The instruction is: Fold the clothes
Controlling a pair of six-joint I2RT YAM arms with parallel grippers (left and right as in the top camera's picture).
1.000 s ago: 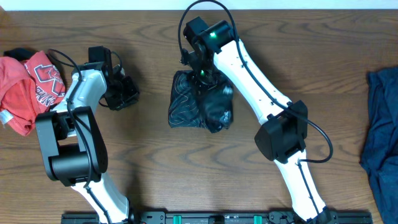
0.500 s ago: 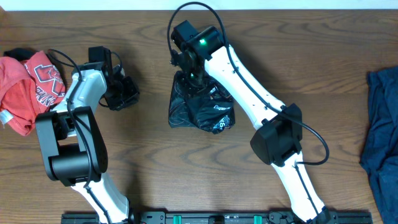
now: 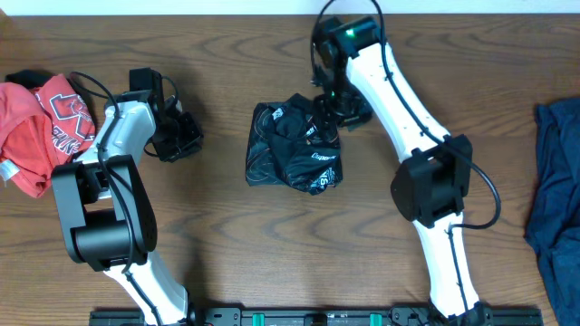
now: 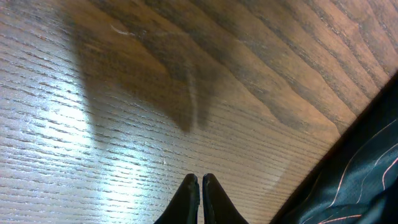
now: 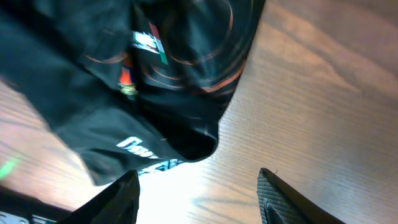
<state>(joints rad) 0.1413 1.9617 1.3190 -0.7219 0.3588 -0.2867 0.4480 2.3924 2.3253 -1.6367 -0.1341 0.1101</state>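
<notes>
Black orange-lined fabric jersey [image 3: 294,156], loosely bundled, may spring open: right gripper [image 5: 198,177] gapes empty beside it; left gripper [image 4: 200,183] closed, empty.

1. The overhead camera looks straight down on the whole table [image 3: 227,235] from high up.
2. Both wrist cameras look at it from very close.
3. All three see the black jersey [image 3: 294,154].

The jersey [image 3: 294,145] lies on the table [image 3: 227,244], just left of my right gripper [image 3: 335,110] and in front of its fingers, near them. My left gripper [image 3: 178,136] sits well left of the jersey, between it and a shirt [image 3: 41,127] at the table's left end. Another garment [image 3: 557,181] lies far right of my right gripper, at the table's right edge.
</notes>
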